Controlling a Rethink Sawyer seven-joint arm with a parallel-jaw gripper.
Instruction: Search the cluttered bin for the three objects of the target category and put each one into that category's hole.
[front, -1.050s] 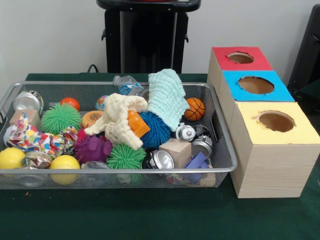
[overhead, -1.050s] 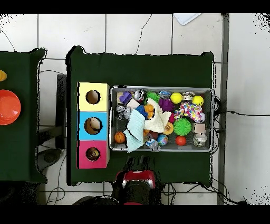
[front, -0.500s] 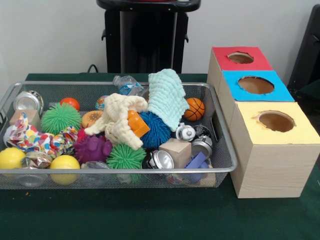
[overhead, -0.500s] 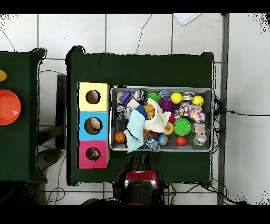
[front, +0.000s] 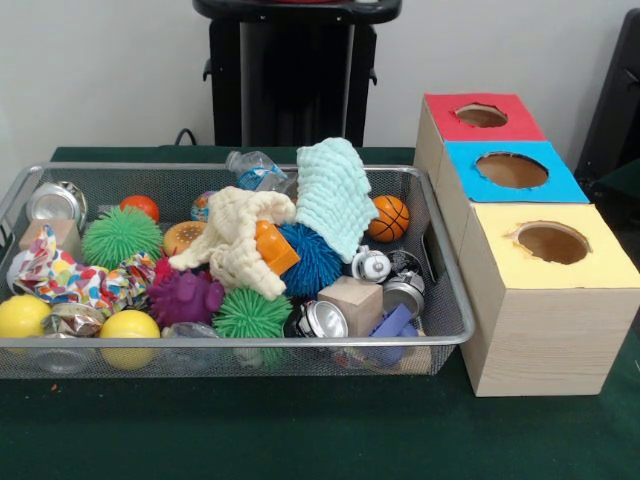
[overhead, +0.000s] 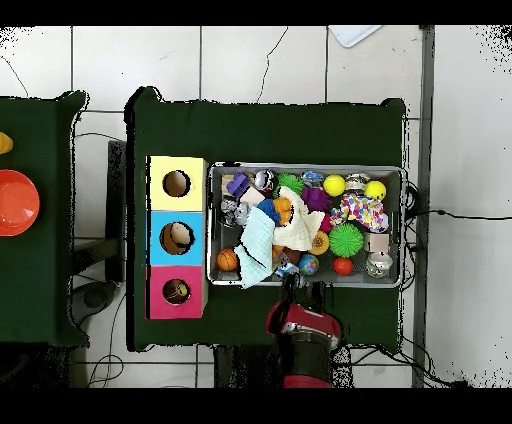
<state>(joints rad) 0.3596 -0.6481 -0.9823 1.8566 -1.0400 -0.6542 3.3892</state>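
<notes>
Beside the bin's (overhead: 305, 168) edge, claw (overhead: 292, 283) near globe ball (overhead: 227, 260); grip state unclear

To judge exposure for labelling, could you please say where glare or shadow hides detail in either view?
Front view: even light, small glints on the silver can, and the yellow box's hole is shaded inside. Overhead view: flat light, no strong shadow across the bin.

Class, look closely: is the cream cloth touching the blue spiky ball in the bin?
Touching. The front view shows the cream cloth draped against the blue spiky ball, overlapping its left side with no gap between them.
</notes>
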